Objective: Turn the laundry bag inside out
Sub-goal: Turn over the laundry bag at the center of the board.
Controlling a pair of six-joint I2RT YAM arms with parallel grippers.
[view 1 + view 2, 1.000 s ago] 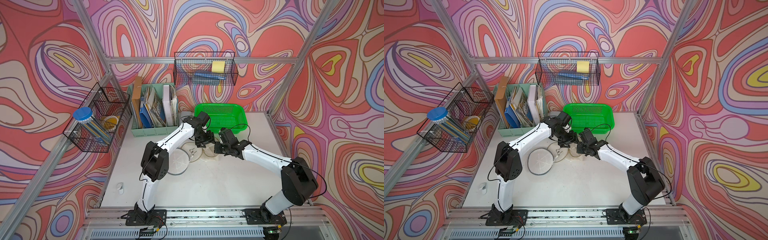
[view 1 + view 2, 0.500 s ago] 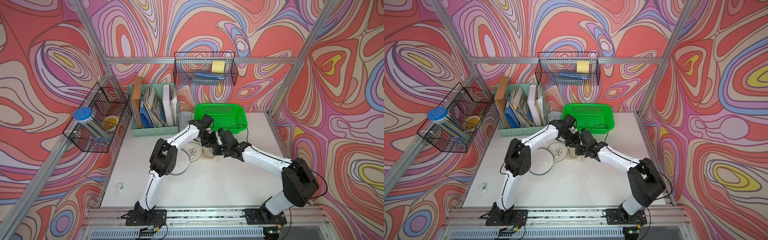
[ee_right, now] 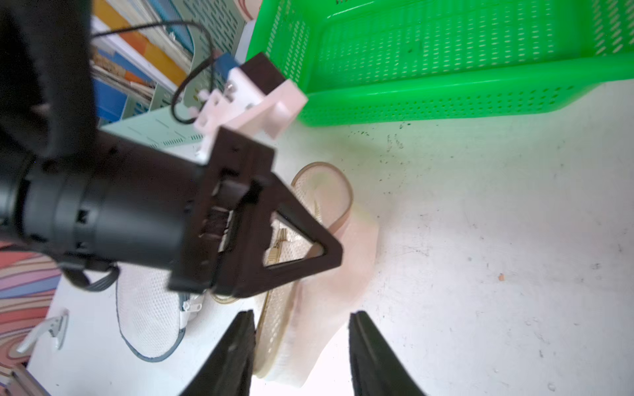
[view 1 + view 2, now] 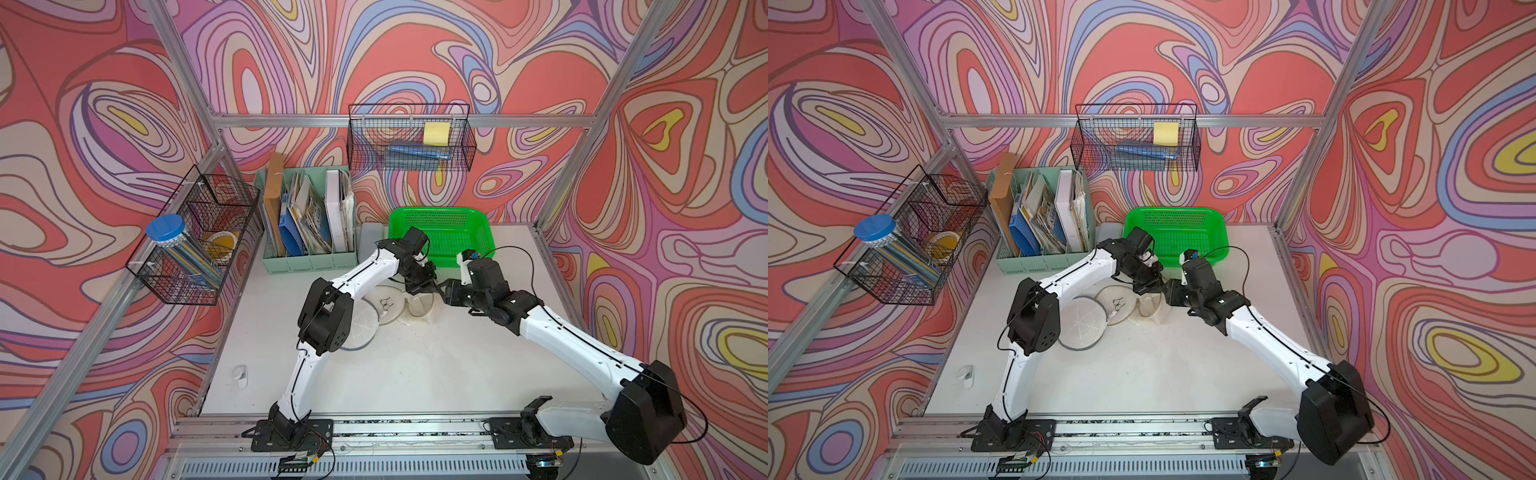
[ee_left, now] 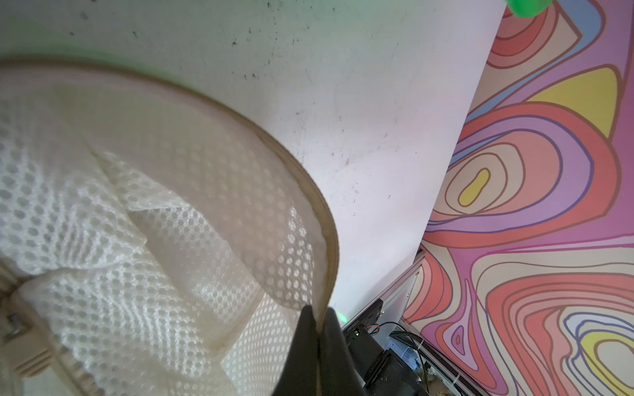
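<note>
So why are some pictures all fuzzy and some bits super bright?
In the left wrist view, the cream mesh laundry bag goes soft close to the lens; in the right wrist view, the left arm's black hand is smeared and the white table glares; both top views look sharp.

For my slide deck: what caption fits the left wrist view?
Left gripper pinched shut on the rim of the mesh laundry bag, white table beyond.

The left pincer [image 5: 320, 322], open a second ago, now clamps the beige rim [image 5: 302, 178] of the laundry bag [image 3: 326, 291]. The right pincer [image 3: 302, 313], earlier shut, now has its jaws apart and empty. The left arm's elbow [image 4: 324, 311] reaches farther in over the worktop [image 4: 415, 374].
</note>
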